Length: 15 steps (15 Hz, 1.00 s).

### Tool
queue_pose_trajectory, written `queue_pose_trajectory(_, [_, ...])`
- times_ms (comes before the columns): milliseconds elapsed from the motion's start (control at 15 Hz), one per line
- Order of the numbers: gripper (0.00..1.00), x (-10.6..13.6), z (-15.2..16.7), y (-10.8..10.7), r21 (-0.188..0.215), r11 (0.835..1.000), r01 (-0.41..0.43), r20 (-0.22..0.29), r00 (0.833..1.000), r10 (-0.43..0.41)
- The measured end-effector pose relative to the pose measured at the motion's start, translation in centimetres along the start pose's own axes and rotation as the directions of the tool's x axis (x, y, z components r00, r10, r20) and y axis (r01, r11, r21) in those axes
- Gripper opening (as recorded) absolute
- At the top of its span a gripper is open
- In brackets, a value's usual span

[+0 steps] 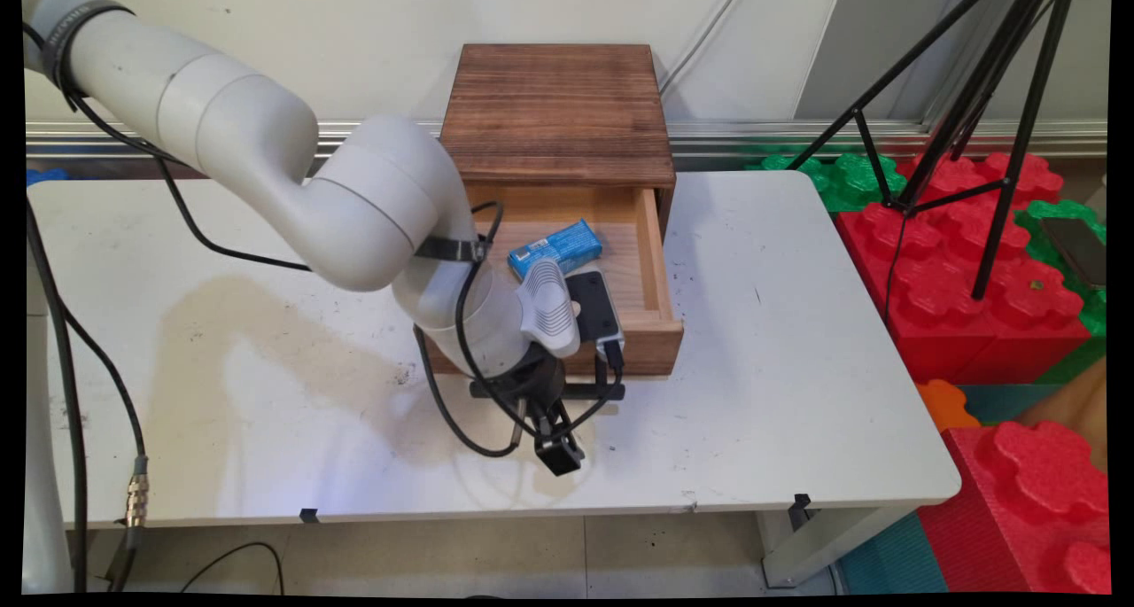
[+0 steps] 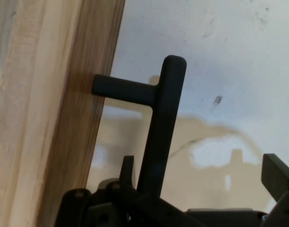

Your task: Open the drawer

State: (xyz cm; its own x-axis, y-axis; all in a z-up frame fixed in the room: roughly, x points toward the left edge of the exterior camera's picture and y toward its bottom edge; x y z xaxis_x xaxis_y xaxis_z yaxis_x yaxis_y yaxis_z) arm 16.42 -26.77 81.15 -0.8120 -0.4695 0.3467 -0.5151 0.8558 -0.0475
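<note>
White table (image 1: pixel 797 394) holds open wooden drawer (image 1: pixel 651 323); red blocks (image 1: pixel 966 270) beside.

The gripper (image 1: pixel 556 443) hangs low over the worktop, just in front of the wooden drawer (image 1: pixel 645 297), which stands pulled out from its dark-topped box (image 1: pixel 556 111). Its fingers are spread, one at each side of the hand view. Between them runs the drawer's black bar handle (image 2: pixel 163 127), fixed to the drawer front by a short post. A blue packet (image 1: pixel 555 247) lies slantwise inside the drawer.
</note>
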Motion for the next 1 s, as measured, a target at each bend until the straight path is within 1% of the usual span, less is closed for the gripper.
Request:
queue_pose_trajectory(467, [1.00, -0.5, -0.8, 2.2, -0.014, 1.000, 0.009, 0.004, 1.000, -0.009])
queue_pose_trajectory(1000, [1.00, -1.2, -1.6, 3.9, -0.030, 0.999, 0.012, 0.010, 1.000, -0.012])
